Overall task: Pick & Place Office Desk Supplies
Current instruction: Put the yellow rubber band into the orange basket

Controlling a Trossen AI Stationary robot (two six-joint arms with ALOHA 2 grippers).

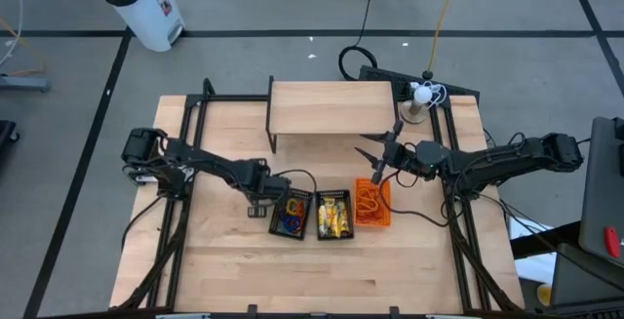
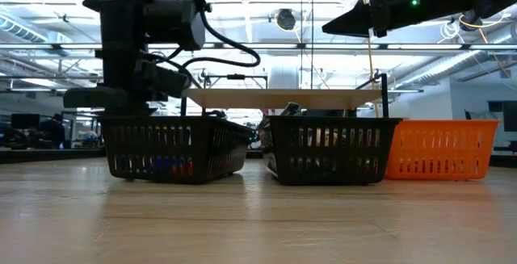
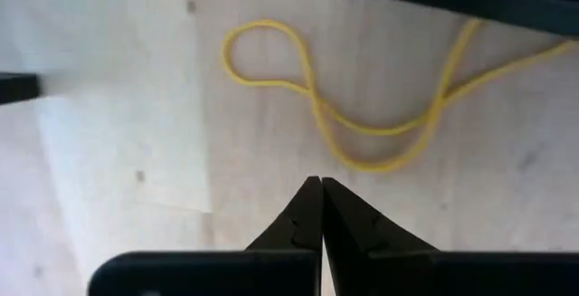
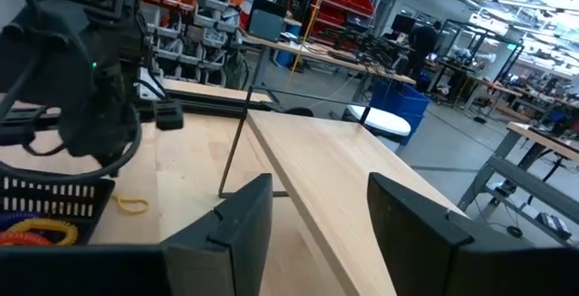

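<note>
Yellow rubber band (image 3: 362,124) beyond closed left end effector (image 3: 320,187)

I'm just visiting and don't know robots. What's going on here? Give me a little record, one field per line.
Table: wooden top with a small raised shelf at the back
Baskets: left black basket, middle black basket, orange basket, in a row
Loose item: yellow rubber band lying on the wood
Left gripper: shut, empty, tips just short of the band, beside the left black basket
Right gripper: open, empty, raised near the orange basket
</note>
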